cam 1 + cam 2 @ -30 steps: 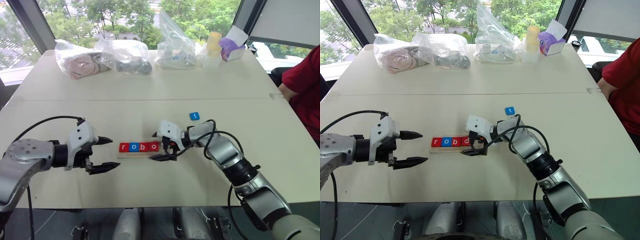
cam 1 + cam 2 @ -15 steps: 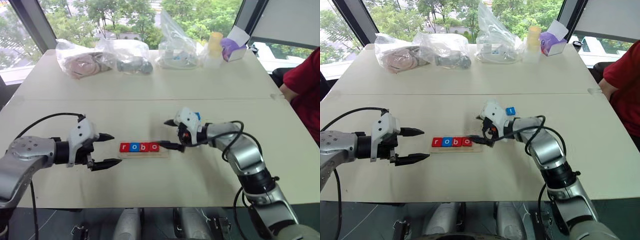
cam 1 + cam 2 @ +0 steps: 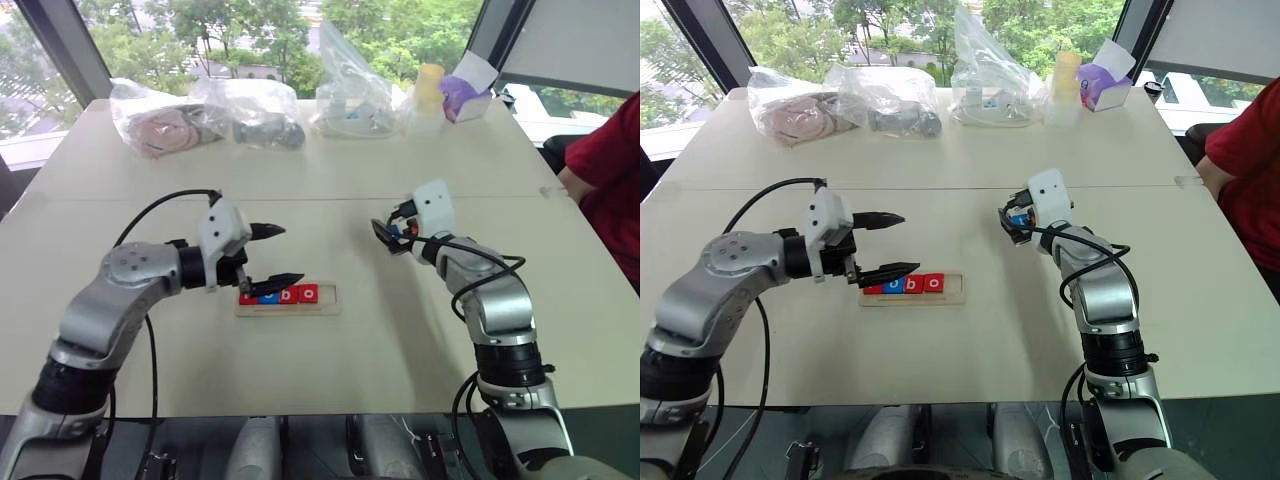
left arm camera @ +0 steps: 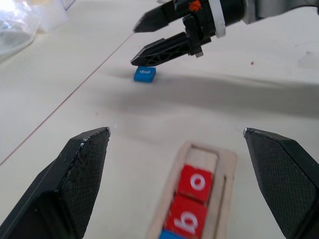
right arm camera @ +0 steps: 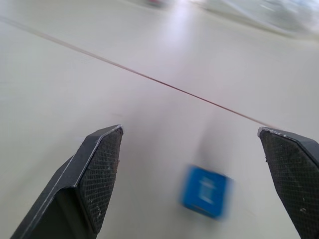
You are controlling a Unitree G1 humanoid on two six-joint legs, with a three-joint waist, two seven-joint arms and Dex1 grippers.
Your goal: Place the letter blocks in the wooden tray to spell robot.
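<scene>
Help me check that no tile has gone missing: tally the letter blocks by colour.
Red square letter blocks: 3, all in the long light wooden tray
Blue square letter blocks: 2, one in the tray, one, the t, loose on the white table
Total: 5

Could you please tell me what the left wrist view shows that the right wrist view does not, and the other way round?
Left wrist view: the wooden tray holding red blocks, and the right gripper open above the table. Right wrist view: a closer look at the t block, seen past that gripper's own fingers. Both: a seam line across the table, and the blue t block lying loose on the table.
</scene>
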